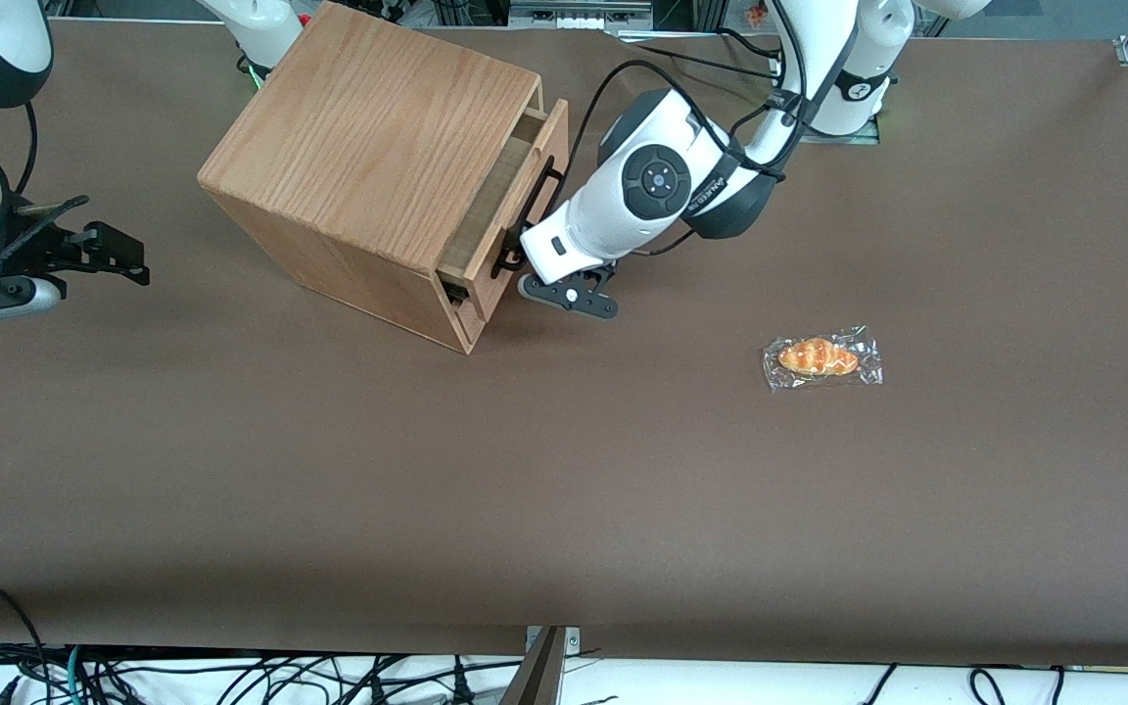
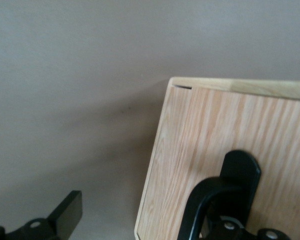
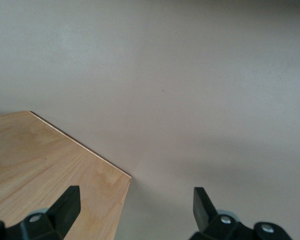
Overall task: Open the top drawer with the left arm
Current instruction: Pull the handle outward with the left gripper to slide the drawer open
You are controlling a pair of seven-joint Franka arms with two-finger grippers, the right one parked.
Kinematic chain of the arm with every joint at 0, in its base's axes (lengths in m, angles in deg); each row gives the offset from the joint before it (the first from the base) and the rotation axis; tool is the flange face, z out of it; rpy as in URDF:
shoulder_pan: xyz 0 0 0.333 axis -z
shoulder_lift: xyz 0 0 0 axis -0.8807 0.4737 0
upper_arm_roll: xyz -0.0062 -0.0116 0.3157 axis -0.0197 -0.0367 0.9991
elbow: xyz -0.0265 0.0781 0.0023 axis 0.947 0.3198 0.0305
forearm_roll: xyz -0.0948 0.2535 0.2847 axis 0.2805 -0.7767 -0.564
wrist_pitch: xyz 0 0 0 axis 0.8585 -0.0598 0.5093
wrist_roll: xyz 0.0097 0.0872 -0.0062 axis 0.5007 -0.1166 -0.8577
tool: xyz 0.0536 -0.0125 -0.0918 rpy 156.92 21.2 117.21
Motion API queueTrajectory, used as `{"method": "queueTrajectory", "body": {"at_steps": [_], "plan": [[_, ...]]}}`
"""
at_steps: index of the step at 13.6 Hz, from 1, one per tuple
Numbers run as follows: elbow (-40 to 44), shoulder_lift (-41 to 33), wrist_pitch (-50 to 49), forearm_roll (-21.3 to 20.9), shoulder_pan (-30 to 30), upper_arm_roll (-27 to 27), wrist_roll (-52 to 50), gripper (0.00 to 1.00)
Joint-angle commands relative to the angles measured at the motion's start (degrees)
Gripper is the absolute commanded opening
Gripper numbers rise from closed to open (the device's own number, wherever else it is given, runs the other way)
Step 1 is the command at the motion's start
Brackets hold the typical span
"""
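The oak cabinet stands on the brown table with its front turned toward the working arm's end. Its top drawer is pulled out a little, and a strip of its pale side shows. The long black bar handle runs along the drawer front. The left arm reaches down in front of the drawer. My gripper is at the handle's end nearer the camera. It is open, with one finger off the drawer's edge over the table and the other tucked in by the handle.
A croissant in clear wrap lies on the table toward the working arm's end, nearer the camera than the cabinet. A lower drawer sits shut under the top one. Cables hang along the table's front edge.
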Motion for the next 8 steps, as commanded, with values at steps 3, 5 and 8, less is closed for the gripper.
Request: {"method": "queueTrajectory", "body": {"at_steps": [3,5,8], "plan": [[1.3,0.7,-0.6,-1.8,-2.5,0.0,-0.1,1.0],[1.6,0.7,-0.7,-1.8,-3.4,0.0,-0.1,1.0],[1.6,0.6,-1.0,-1.8,-5.2,0.0,-0.2,1.0]]}}
